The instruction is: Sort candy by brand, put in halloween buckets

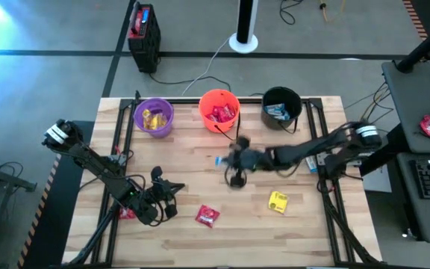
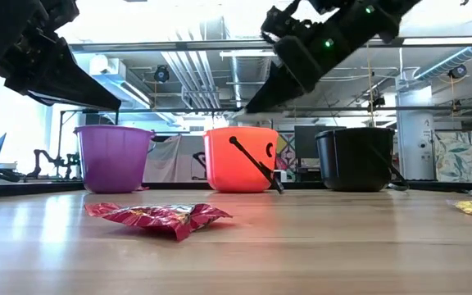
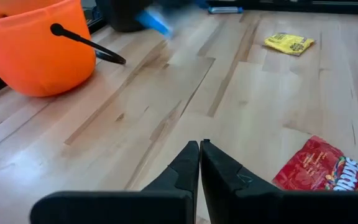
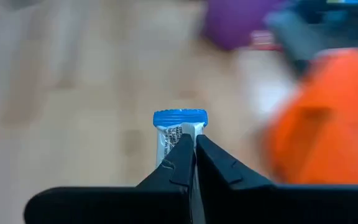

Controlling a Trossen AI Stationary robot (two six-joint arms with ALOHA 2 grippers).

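Observation:
Three buckets stand in a row at the far edge: purple [image 1: 154, 116] with yellow candy inside, orange [image 1: 219, 110] with red candy, black [image 1: 281, 106] with blue-and-white candy. My right gripper [image 1: 230, 161] hovers mid-table, near the orange bucket, shut on a blue-and-white packet [image 4: 180, 127]. My left gripper [image 3: 200, 148] is shut with nothing in it, near the table's front left. A red packet [image 1: 207, 216] and a yellow packet [image 1: 278, 202] lie flat on the wood. Another red packet [image 1: 125, 213] lies partly under the left arm. My right gripper pinches the blue-and-white packet between its two fingertips [image 4: 185, 152]. The packet's blue crimped end [image 4: 180, 117] sticks out past them. The fingers reach in from the table's right. The packet is lifted clear of the table.
The orange bucket's black handle [image 2: 256, 166] hangs down its front side. A further blue packet [image 1: 312, 161] lies by the right arm. Bare wood lies between the buckets and the loose packets. A dark frame borders the table's left and right sides.

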